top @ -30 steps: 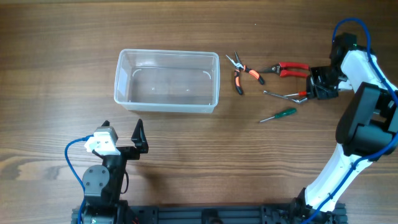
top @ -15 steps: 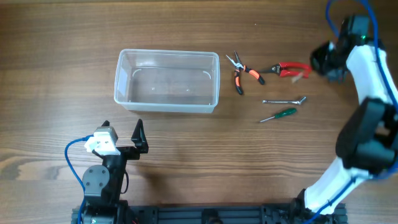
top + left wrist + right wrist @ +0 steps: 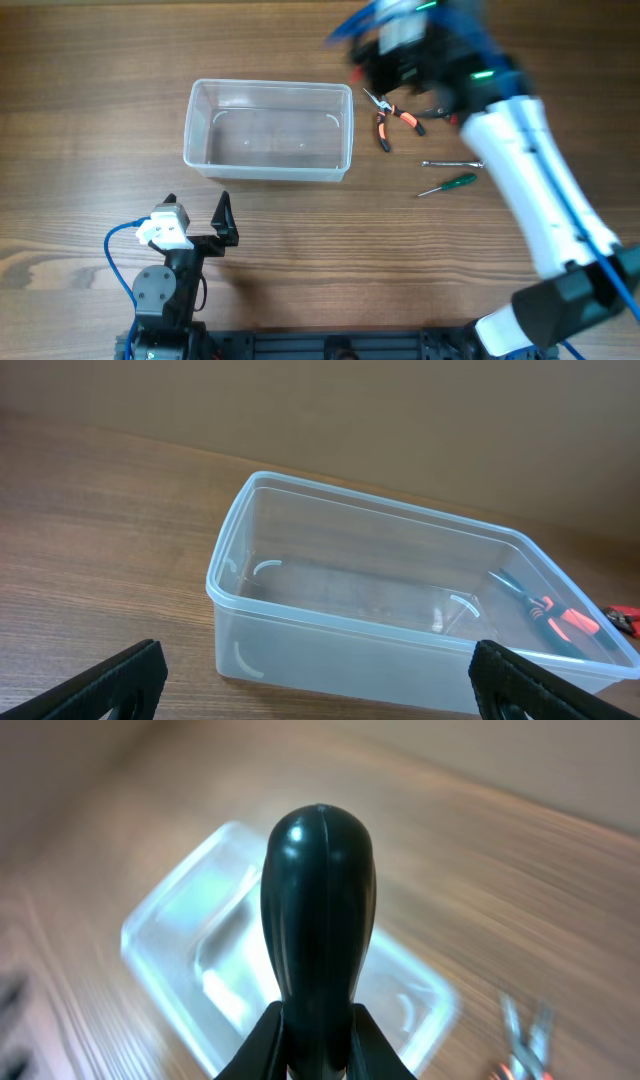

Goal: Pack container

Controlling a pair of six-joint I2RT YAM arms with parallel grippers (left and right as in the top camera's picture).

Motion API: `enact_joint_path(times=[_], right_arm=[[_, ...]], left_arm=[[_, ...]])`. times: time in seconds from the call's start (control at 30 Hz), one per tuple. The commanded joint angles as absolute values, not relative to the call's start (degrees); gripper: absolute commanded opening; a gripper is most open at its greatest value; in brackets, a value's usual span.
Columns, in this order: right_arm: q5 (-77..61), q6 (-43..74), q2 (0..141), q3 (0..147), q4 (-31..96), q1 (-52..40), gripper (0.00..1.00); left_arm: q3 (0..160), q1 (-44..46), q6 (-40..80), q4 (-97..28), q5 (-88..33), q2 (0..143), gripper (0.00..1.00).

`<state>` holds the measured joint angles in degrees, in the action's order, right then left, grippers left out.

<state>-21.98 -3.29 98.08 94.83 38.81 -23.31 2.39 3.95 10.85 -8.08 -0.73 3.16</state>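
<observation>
Container (image 3: 268,135) is sitting empty on the worktop (image 3: 300,260), left of centre, its open top facing up so tools can go straight in. Pliers (image 3: 388,118) are lying just right of it, with a wrench (image 3: 452,163) and a screwdriver (image 3: 447,185) further right and nearer, all on the side of the right arm (image 3: 520,170). We are seeing that arm blurred above the container's far right corner. The right fingers (image 3: 255,1050) are converging under a dark rounded shape (image 3: 318,900); we cannot tell whether they are grasping it. Near us, the left fingers (image 3: 100,690) are released, spread wide and facing the container, probably keeping clear.
</observation>
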Motion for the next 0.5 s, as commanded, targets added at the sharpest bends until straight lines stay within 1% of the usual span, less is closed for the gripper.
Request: enact_joint_path(times=[0.0, 0.1, 0.2, 0.4, 0.47], right_arm=[[-14.7, -27.9, 103.1, 94.1, 39.3, -30.5, 0.04], [-14.3, -40.1, 108.3, 94.1, 39.4, -33.6, 0.04], [-14.0, -48.6, 113.7, 94.1, 39.1, -34.1, 0.04], [-7.8, -50.1, 122.5, 94.1, 33.2, -33.4, 0.04], [-7.4, -49.1, 123.0, 94.1, 31.7, -33.4, 0.04]], left_arm=[[2.2, 3.6, 11.4, -8.1, -0.6, 3.1, 1.00], [2.2, 3.6, 11.4, -8.1, -0.6, 3.1, 1.00], [2.2, 3.6, 11.4, -8.1, -0.6, 3.1, 1.00], [2.2, 3.6, 11.4, -8.1, -0.6, 3.1, 1.00], [2.2, 3.6, 11.4, -8.1, -0.6, 3.1, 1.00]])
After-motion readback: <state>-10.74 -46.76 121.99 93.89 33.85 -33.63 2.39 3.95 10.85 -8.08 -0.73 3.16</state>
